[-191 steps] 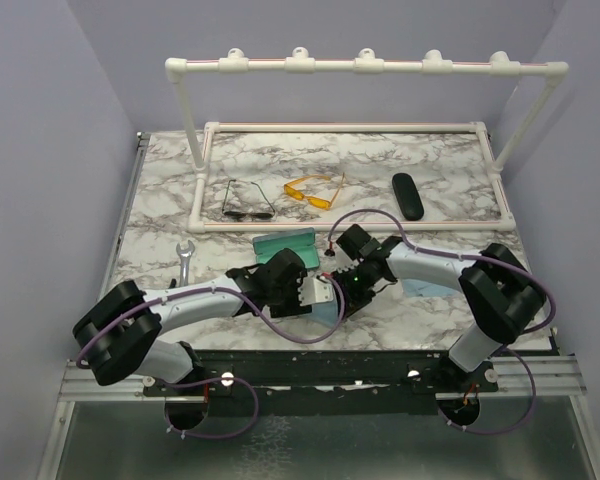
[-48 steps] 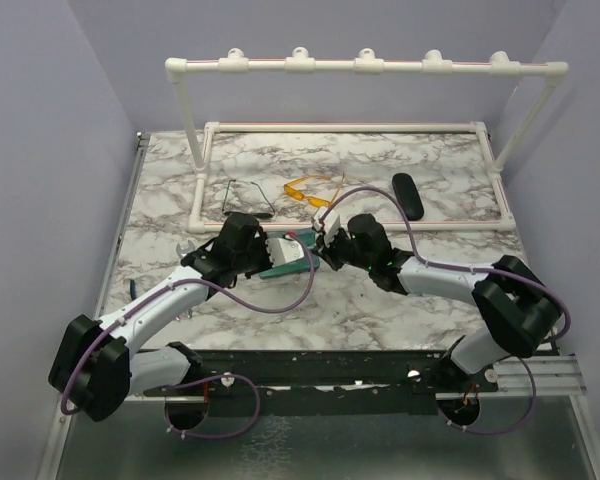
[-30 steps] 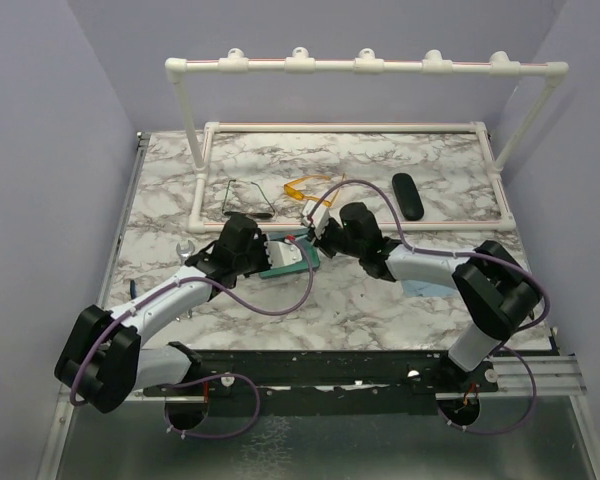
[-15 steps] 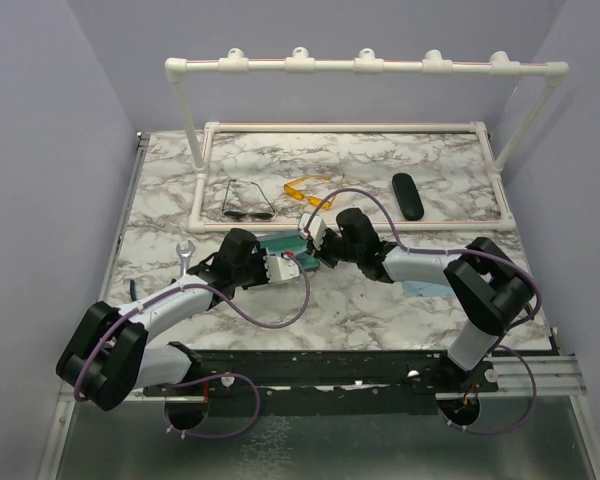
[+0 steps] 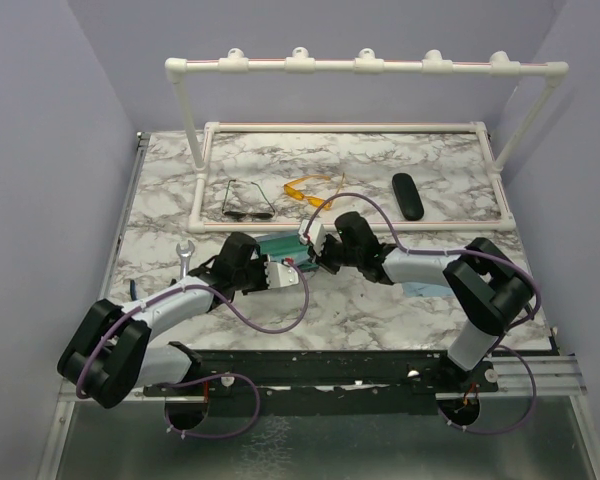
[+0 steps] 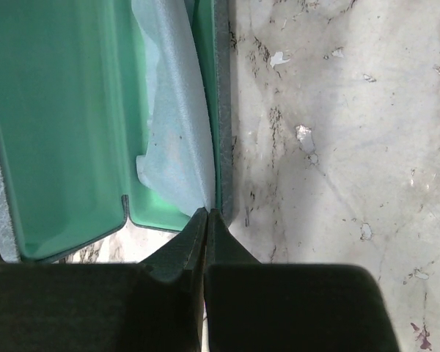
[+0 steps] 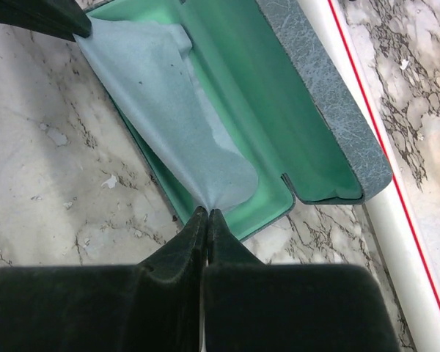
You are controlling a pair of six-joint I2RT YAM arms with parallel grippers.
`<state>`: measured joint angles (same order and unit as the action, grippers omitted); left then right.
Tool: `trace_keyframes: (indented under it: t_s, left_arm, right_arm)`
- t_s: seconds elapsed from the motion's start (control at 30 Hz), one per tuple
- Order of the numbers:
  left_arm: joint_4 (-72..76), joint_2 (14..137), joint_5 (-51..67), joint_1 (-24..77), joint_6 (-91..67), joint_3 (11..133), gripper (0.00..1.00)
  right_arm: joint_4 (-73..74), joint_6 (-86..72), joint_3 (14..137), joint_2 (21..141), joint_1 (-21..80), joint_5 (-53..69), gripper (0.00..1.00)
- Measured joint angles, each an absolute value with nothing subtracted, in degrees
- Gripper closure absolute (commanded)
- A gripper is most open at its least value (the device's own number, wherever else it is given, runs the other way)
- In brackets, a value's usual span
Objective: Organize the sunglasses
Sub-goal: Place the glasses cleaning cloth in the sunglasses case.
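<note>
Two pairs of sunglasses lie inside the white pipe frame: a dark wire pair point(image 5: 247, 201) and a yellow-orange pair point(image 5: 310, 190). Neither gripper touches them. In front of the frame, a grey-blue case point(image 5: 278, 243) lies open, its green lining point(image 6: 59, 110) showing. A pale blue cloth point(image 7: 169, 117) lies in it. My left gripper point(image 6: 207, 213) is shut on one end of the cloth point(image 6: 176, 132). My right gripper point(image 7: 207, 213) is shut on the other end, so the cloth is drawn taut between them. In the top view the left gripper point(image 5: 294, 267) and right gripper point(image 5: 306, 250) nearly meet over the case.
A black oval case point(image 5: 408, 195) lies at the right inside the frame. A wrench point(image 5: 185, 256) lies left of the left arm. A pale blue sheet point(image 5: 425, 289) lies under the right forearm. The white pipe point(image 7: 392, 242) runs just behind the open case. A tall pipe rack point(image 5: 365, 66) spans the back.
The left gripper has moved away from the near edge. The right gripper has come left and toward the frame, over the open case. Both have closed; the sunglasses have not moved.
</note>
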<state>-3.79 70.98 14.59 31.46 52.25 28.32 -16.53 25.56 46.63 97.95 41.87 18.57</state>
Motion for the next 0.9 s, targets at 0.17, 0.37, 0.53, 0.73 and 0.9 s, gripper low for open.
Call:
trace_keyframes:
  t_s: [0.17,0.37,0.53,0.73,0.9]
  left_arm:
    - [-3.6,71.5,14.6,31.5,52.8,28.2,1.0]
    - [-4.6,71.4,14.5,31.5,52.1,29.0,1.0]
    - [-10.3,69.3,14.6,31.5,50.3,32.9,1.0]
    - [-17.2,66.8,14.7,31.5,46.8,37.0,1.0]
    - [-22.2,66.6,15.6,31.5,44.1,39.7,1.0]
  right_arm:
    - [-16.2,25.5,46.6,98.1,42.0,18.5,1.0]
    - [-14.3,24.9,46.7,97.8,42.0,18.5,1.0]
    - [-10.9,25.1,46.7,94.1,42.2,18.8,1.0]
    - [-7.5,25.1,46.7,88.8,42.4,20.3,0.99]
    - [-4.4,24.3,46.7,86.8,42.6,21.9,1.0]
